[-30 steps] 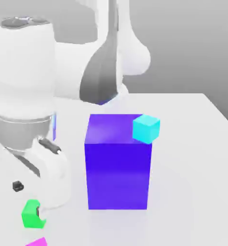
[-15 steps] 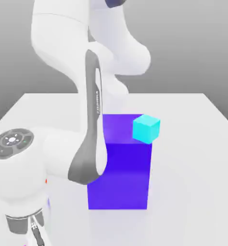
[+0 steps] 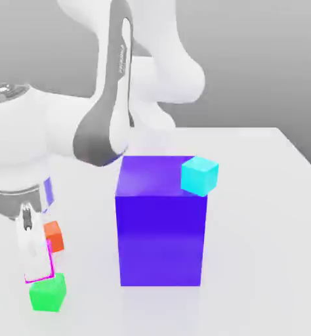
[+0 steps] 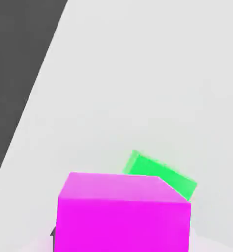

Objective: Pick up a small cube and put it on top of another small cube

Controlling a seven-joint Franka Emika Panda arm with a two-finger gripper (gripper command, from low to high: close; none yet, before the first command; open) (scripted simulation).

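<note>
The claw is squeezed tight on the pink cube and holds it up in the air, just over the green cube. The green cube sits on the white surface. An orange cube sits near, behind them. A big blue block stands in the exterior view's middle, with a light blue cube on top.
</note>
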